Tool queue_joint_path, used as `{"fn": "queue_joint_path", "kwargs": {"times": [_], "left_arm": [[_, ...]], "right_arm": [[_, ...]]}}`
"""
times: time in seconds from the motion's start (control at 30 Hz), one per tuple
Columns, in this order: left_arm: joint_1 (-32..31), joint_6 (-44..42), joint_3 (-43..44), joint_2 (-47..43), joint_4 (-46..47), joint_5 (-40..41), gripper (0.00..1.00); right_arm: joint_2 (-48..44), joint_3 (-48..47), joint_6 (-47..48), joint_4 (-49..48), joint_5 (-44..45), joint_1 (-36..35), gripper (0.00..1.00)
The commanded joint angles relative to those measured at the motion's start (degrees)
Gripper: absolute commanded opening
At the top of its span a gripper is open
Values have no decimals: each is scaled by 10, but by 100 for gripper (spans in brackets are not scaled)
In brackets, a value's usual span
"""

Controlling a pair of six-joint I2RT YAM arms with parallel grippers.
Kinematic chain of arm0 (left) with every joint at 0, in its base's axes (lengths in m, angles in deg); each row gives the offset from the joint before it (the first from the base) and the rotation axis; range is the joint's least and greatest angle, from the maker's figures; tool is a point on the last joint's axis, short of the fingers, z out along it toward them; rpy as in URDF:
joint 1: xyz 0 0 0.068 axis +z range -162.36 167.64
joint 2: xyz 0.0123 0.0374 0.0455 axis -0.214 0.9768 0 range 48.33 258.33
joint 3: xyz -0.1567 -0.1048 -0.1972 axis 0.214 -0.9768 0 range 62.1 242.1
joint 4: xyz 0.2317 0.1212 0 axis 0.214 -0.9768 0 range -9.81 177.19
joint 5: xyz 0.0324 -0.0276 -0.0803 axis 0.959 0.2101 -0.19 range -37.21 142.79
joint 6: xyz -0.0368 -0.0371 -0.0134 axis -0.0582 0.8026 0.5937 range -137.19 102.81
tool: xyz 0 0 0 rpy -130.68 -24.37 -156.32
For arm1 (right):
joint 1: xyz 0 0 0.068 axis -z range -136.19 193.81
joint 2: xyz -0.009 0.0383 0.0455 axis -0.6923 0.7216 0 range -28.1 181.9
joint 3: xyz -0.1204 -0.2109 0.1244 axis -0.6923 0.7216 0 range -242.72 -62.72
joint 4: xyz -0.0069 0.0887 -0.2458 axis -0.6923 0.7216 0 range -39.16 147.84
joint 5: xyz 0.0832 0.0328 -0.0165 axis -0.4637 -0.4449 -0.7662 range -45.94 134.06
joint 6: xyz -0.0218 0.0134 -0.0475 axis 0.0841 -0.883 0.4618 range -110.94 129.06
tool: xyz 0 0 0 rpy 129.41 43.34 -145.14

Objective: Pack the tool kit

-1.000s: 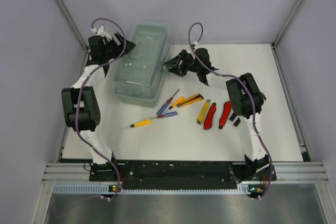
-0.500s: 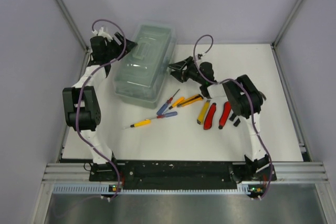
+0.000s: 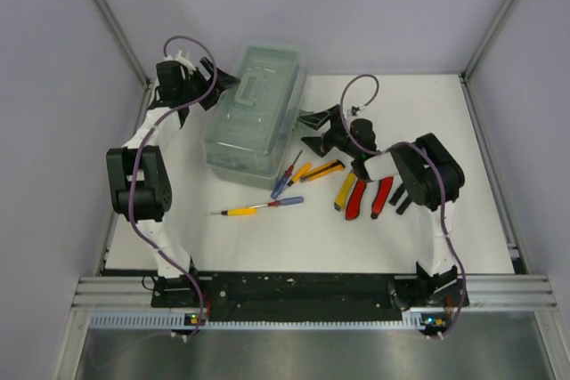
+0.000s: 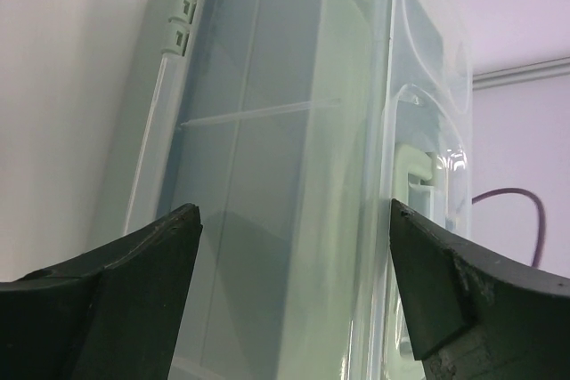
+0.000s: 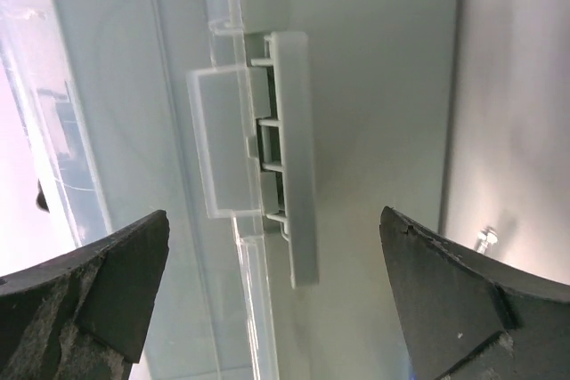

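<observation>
Toolbox is lying between the two grippers on the table, with its translucent lid down. The left gripper is standing just beside the far part of its hinge side, and the right gripper just beside its other long side. In the right wrist view, the latch is sitting straight ahead, between the fingers. Both grippers are standing wide open and are holding nothing.

As I judge it, the packing is hardly begun. Several tools are lying loose outside the box, on the near side of the right gripper and close to it:

- small screwdrivers
- two yellow utility knives
- two red utility knives

No hammer is showing (perhaps one is inside, but I cannot tell through the lid). The box is still waiting to be opened and every loose tool put in.

The long axis of the box is running across the line between the two grippers, away from the arm bases, with the far end leaning a little toward the right gripper's side. The latch side is facing the right gripper, and the hinges are facing the left one.
</observation>
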Motion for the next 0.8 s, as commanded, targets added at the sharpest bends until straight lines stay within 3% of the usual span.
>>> {"fn": "queue_joint_path", "kwargs": {"times": [0.0, 0.1, 0.23, 0.37, 0.57, 0.77], "left_arm": [[-28, -70, -6, 21, -191, -23, 89], [-28, -72, -2, 6, -192, -23, 89], [-29, -76, -3, -12, -205, -7, 89], [-28, -93, -20, -42, -191, -8, 89], [-29, -100, -45, -51, -202, -28, 85], [-28, 2, -103, -68, -125, -50, 79]], "right_arm": [[-117, 18, 104, 148, 28, 35, 99], [-148, 7, 149, 240, 33, 52, 99], [-186, -70, 254, 438, 46, 68, 98], [-197, -193, 357, 632, 67, 67, 76], [-198, -319, 456, 757, 121, 18, 68], [-147, -488, 531, 857, 162, -47, 65]]}}
